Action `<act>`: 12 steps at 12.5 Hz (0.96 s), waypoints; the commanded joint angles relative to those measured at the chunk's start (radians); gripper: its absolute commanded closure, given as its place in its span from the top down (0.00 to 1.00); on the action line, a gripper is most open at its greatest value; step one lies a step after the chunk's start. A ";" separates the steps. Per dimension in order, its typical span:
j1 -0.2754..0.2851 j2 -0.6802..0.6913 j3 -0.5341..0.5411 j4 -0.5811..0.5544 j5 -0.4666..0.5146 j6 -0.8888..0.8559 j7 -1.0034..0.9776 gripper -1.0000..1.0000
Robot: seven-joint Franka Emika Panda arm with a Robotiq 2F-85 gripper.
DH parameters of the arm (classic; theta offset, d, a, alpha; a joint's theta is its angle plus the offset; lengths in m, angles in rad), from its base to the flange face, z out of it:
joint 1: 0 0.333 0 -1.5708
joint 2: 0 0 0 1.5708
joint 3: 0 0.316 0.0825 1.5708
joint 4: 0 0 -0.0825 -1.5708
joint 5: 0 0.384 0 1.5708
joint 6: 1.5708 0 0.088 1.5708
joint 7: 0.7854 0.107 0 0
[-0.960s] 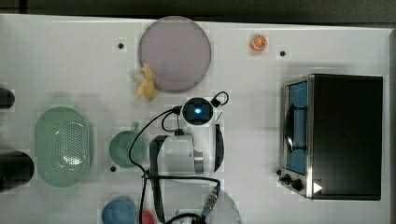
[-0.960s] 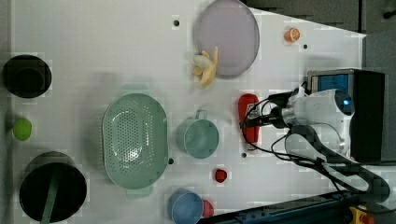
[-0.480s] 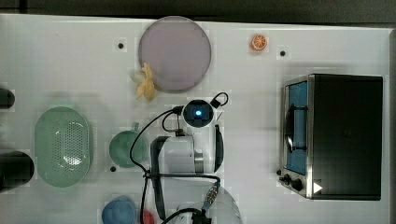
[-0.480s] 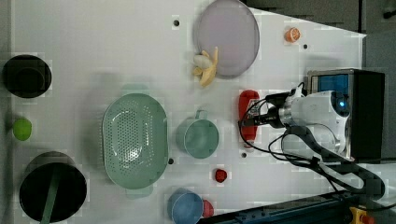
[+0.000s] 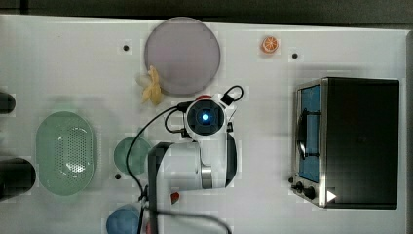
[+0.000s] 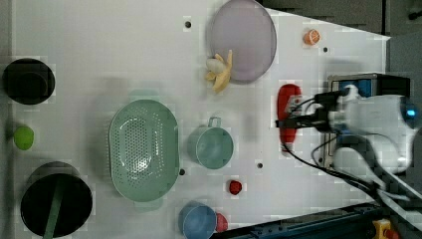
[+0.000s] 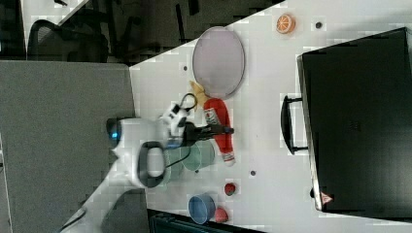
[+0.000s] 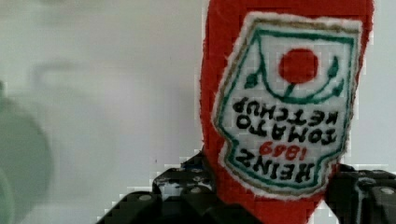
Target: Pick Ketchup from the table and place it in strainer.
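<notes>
The Ketchup point(image 6: 288, 107) is a red bottle with a white label, lengthwise beside the purple plate, its cap toward the left view's bottom. My gripper point(image 6: 282, 122) is shut across its lower body. In the wrist view the label point(image 8: 285, 93) faces the camera and black fingers point(image 8: 187, 189) press the Ketchup from both sides, my gripper point(image 8: 273, 191) centred on it. The right view shows the gripper point(image 7: 221, 130) clamped over the Ketchup point(image 7: 216, 114). The mint-green strainer point(image 6: 117, 144) sits far off at the left view's left, also seen as the strainer point(image 5: 41, 146) in the top view.
A green cup point(image 6: 211, 147) stands between the Ketchup and the strainer. A purple plate point(image 6: 241, 40) and a banana point(image 6: 220, 74) lie close by. A toaster oven point(image 5: 355, 141) is beside the arm. A blue cup point(image 6: 196, 221), a small red piece point(image 6: 235, 187) and two black pots point(image 6: 27, 79) are around.
The fingers have closed from wide open onto the Ketchup. Gripper and bottle together have shifted toward the left view's right.
</notes>
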 commanded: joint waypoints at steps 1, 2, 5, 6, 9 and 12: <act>0.021 -0.181 0.041 0.073 0.014 -0.209 0.006 0.63; 0.029 -0.216 0.063 0.098 0.036 -0.274 0.012 0.63; 0.060 -0.253 0.147 0.178 0.134 -0.374 0.061 0.63; 0.072 -0.250 0.180 0.195 0.161 -0.379 0.108 0.63; 0.109 -0.220 0.294 0.219 0.180 -0.371 0.385 0.63; 0.136 -0.135 0.408 0.220 0.180 -0.285 0.598 0.63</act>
